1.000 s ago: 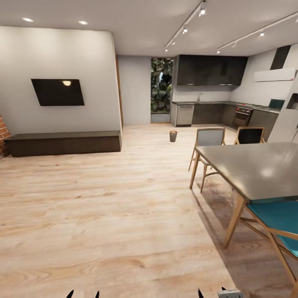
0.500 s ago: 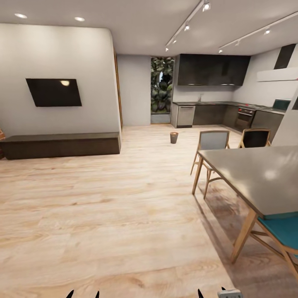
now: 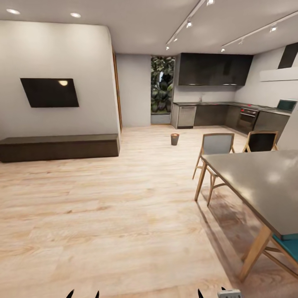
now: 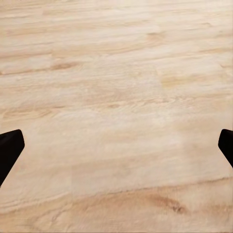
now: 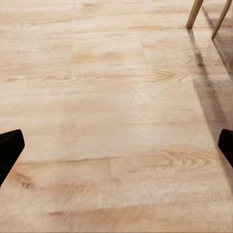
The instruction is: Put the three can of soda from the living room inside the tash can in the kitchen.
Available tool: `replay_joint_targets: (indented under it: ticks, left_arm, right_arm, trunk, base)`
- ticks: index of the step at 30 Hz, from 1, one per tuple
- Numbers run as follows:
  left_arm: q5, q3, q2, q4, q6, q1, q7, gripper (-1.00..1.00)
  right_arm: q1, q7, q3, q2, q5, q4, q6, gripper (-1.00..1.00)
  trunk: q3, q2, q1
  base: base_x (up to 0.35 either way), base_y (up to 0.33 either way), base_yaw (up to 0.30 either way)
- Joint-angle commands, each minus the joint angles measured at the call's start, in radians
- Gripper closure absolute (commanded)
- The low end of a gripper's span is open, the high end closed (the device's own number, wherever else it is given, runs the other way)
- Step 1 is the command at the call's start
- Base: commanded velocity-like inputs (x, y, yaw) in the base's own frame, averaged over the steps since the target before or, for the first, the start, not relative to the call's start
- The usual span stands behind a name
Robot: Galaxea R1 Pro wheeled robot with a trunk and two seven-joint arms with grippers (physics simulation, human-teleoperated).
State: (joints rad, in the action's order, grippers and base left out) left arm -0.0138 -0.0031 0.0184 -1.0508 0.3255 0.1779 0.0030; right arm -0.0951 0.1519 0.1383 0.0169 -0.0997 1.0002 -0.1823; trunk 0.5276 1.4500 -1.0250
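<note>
Left tool [image 3: 83, 294] sits low at the head view's bottom edge, fingers spread wide with bare plank floor [image 4: 116, 97] between them in its wrist view, nothing held. Well ahead and left of it, a low dark bench [image 3: 60, 147] runs along the white wall under a wall TV [image 3: 50, 92]. The tash can [image 3: 175, 139] stands upright on the floor far ahead, between the two tools' lines and a bit nearer the right one's side, in front of the kitchen [image 3: 215, 99] cabinets; its open mouth faces up. Open floor lies between the robot and it, so the way looks straight, my read. Right tool [image 3: 212, 293] is also wide open and empty in its wrist view; a small grey object just beside it at the frame edge is too cut off to name. Ahead and right of that tool is the grey table [image 3: 260, 182] with wooden legs, two chairs [image 3: 216, 145] behind it and a teal seat [image 3: 289, 245] near; a drift right risks clipping the table corner. No soda cans visible, so where they are I cannot tell.
</note>
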Motion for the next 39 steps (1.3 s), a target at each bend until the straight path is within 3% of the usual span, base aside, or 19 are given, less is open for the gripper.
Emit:
replay_joint_targets:
  ticks: [1,39]
  left_arm:
    - [0.000,0.000,0.000,0.000,0.000,0.000,0.000,-1.00]
    - [0.000,-0.002,0.000,0.001,0.000,0.000,0.000,-1.00]
  right_arm:
    - [0.000,0.000,0.000,0.000,0.000,0.000,0.000,-1.00]
    - [0.000,0.003,0.000,-0.008,0.000,0.000,-0.001,-1.00]
  trunk:
    - [0.000,0.000,0.000]
    - [0.000,0.000,0.000]
  base:
    - [0.323,0.000,0.000]
    - [0.323,0.000,0.000]
